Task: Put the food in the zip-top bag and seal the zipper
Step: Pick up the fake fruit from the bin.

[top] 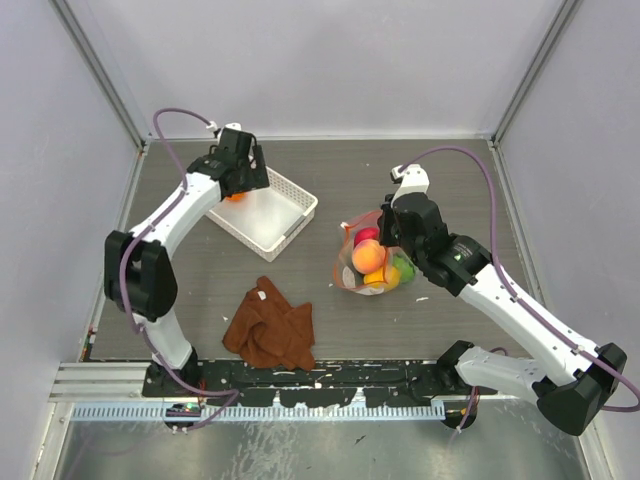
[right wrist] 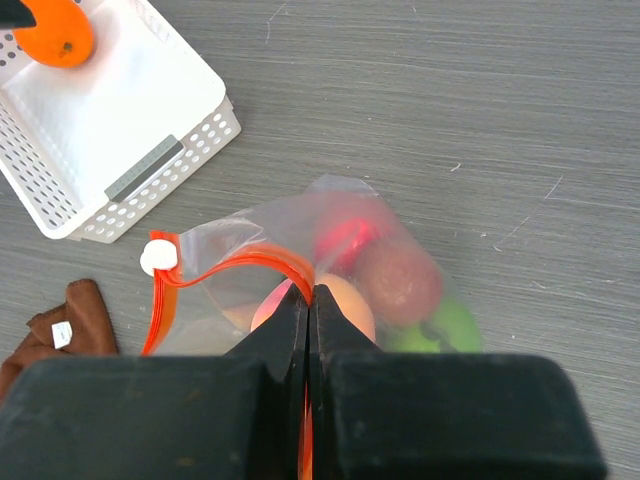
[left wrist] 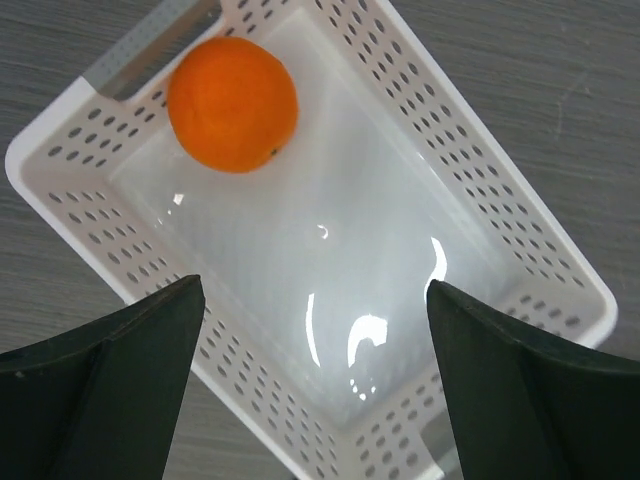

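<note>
From above, the left arm stretched to the far left of the worktop (top: pixel 330 175), elbow raised and wrist bent down. This put the left gripper (top: pixel 242 178) over the far corner of the white basket (top: pixel 292 232), where one orange fruit (top: pixel 236 197) lay alone; the reach looked meant for fetching that piece. The right arm was folded in toward the middle, with the right gripper (top: pixel 383 232) at the upper edge of the zip-top bag (top: pixel 372 268). The bag lay near the basket with several fruits bunched inside, apparently held by its edge so the mouth was lifted for loading. A brown cloth (top: pixel 270 328) lay crumpled nearer the bases, apart from both. In the left wrist view the dark fingers (left wrist: pixel 100 400) stood wide apart above the basket floor with nothing between them. The orange fruit sat beyond them in the corner by the handle slot, so the gripper would, I judge, need to travel forward before closing. In the right wrist view the jaws were pressed together on the zipper (right wrist: pixel 220 268), pinching the orange-red strip, whose white slider (right wrist: pixel 158 255) sat at its far end. Past the pinch the clear plastic showed a red fruit (right wrist: pixel 345 235), a peach fruit (right wrist: pixel 350 308) and a green fruit (right wrist: pixel 452 325). The strip bowed open, so the mouth looked unsealed.
</note>
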Controlling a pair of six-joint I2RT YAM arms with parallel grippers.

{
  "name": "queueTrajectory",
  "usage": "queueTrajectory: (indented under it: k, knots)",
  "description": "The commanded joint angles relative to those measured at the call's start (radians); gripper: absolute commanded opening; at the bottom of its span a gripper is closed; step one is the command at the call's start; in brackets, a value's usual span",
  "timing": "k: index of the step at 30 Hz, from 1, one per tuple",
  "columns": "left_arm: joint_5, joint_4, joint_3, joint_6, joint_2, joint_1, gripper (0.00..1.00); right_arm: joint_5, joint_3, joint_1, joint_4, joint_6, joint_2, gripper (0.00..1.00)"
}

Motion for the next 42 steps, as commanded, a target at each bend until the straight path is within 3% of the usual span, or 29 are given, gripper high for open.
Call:
queueTrajectory:
  k: [1,15,23,31,42]
  knots:
    - [-0.084,0.068,0.097,0.013,0.096,0.054,0.95,0.004,0.024,-0.004,0.075,-0.018,-0.003,0.00]
    - [-0.164,0.070,0.317,0.039,0.417,0.123,1.00,-0.021,0.039,-0.004,0.075,-0.033,0.045,0.00]
    - [-0.133,0.052,0.373,0.060,0.506,0.133,0.91,-0.041,0.028,-0.004,0.085,-0.028,0.071,0.00]
    - [-0.065,0.078,0.281,0.065,0.429,0.132,0.60,-0.050,0.038,-0.004,0.081,-0.021,0.068,0.00]
    - [0.152,0.134,0.049,-0.041,0.159,0.108,0.52,-0.036,0.039,-0.005,0.063,-0.013,0.047,0.00]
